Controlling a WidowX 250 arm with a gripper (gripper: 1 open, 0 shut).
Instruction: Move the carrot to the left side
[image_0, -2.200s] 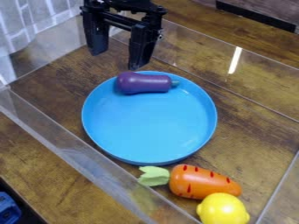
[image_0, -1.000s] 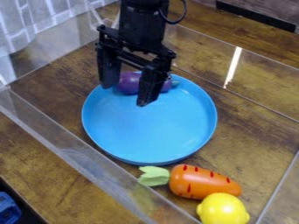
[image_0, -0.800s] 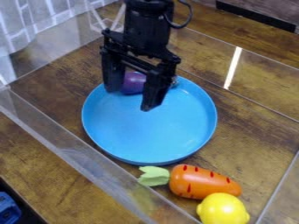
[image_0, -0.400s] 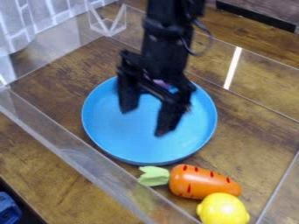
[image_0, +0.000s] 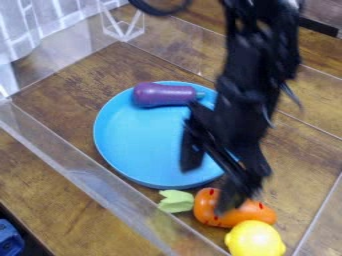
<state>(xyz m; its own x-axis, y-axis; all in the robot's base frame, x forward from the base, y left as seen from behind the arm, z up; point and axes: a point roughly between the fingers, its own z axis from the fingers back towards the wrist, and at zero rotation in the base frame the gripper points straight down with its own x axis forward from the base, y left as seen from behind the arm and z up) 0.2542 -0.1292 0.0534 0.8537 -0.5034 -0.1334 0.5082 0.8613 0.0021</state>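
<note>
The carrot (image_0: 230, 209) lies near the bench's (image_0: 80, 100) front right corner, beside the lemon (image_0: 254, 240), not yet lifted or shifted left. The tool (image_0: 221, 175), blurred, hangs just above it with fingers spread wide, gripping nothing. Grasp and carry both remain.

- A big round blue plate (image_0: 134, 140) sits on the brown wooden table (image_0: 80, 75).
- A purple eggplant (image_0: 164, 95) lies on the far edge of the plate.
- A round yellow lemon (image_0: 254, 241) sits near the front, off the plate.
- A clear plastic wall (image_0: 60, 150) runs along the front and left side of the table.
</note>
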